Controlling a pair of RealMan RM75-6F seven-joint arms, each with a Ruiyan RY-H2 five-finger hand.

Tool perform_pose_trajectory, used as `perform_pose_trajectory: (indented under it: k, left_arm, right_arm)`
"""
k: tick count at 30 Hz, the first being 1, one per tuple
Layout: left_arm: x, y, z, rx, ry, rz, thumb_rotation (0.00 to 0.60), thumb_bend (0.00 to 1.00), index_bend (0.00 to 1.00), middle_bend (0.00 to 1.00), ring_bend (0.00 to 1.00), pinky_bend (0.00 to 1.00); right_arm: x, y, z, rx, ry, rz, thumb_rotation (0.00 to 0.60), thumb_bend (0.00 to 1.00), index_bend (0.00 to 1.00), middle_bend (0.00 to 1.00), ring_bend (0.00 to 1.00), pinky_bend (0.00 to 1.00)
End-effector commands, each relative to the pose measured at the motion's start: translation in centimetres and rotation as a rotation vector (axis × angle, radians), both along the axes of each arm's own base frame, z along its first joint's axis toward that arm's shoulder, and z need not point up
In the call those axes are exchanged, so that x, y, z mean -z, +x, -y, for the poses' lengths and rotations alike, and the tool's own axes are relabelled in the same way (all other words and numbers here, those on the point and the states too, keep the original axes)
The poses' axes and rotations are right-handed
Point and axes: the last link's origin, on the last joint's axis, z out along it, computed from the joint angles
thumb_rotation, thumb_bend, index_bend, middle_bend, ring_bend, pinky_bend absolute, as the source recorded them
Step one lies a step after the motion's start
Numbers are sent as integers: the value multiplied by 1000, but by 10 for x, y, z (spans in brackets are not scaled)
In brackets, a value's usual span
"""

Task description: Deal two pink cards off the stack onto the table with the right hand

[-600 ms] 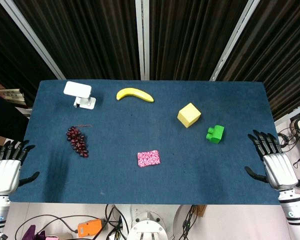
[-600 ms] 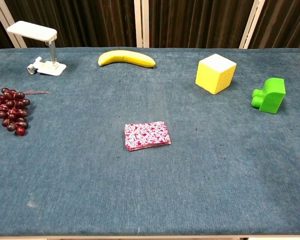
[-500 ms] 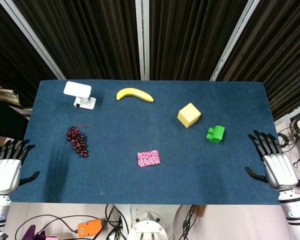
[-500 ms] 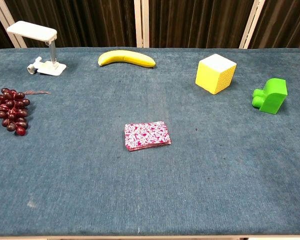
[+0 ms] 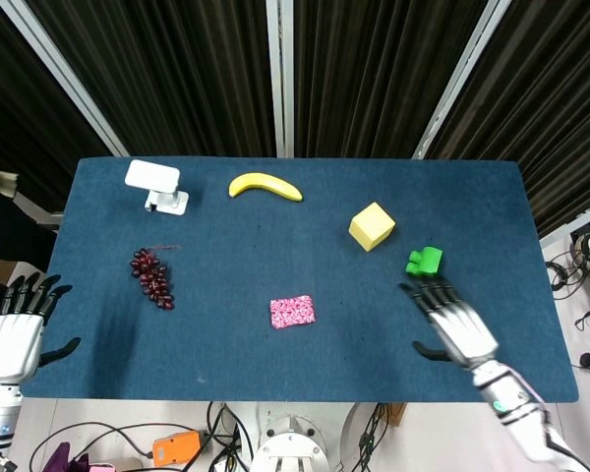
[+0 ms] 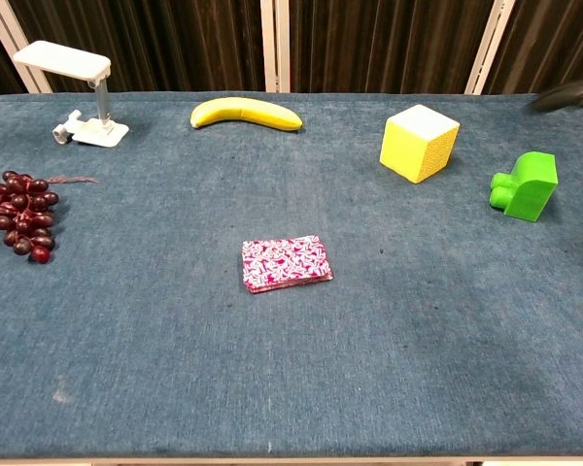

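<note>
The stack of pink patterned cards (image 5: 292, 312) (image 6: 286, 263) lies flat near the middle of the blue table (image 5: 275, 256), toward the front edge. My right hand (image 5: 449, 322) hovers over the table to the right of the stack, fingers spread and holding nothing; it is well apart from the cards. Only a dark blurred fingertip (image 6: 568, 94) of that hand shows at the right edge of the chest view. My left hand (image 5: 15, 329) hangs off the table's left front corner, fingers apart and empty.
A green block (image 5: 424, 263) sits just beyond the right hand, a yellow cube (image 5: 372, 226) behind it. A banana (image 5: 265, 186) and a white stand (image 5: 157, 185) lie at the back, dark grapes (image 5: 151, 275) at the left.
My right hand has swung in from beyond the table's right edge to over the table, close to the green block. The cards and the left hand have stayed put.
</note>
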Motion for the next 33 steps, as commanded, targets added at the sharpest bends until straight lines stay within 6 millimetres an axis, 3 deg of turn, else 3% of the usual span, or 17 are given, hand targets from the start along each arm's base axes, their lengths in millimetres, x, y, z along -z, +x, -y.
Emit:
perform_pose_trajectory:
  k: [1,9,16,33]
  left_arm:
    - [-1,-1,1,-2,1,-1,600,67,210,123,16,3]
    - [1,-5,3,-18,-8,2,600,67,210,123,17,3]
    - [1,-10,2,-30,-12,2,600,67,210,122,17,3]
    - [2,-19,2,-50,-19,5,600,67,211,122,17,3]
  right_arm:
    - [52,47,21,-58,96,-9,600,385,162,49,0,36]
    - [120,89,38,-37,159,-62,600,390,204,49,0,36]
    - [157,116,41,-28,170,-109,600,396,246,49,0,36]
    - [191,136,60,30,150,-149,600,464,283,49,0,36]
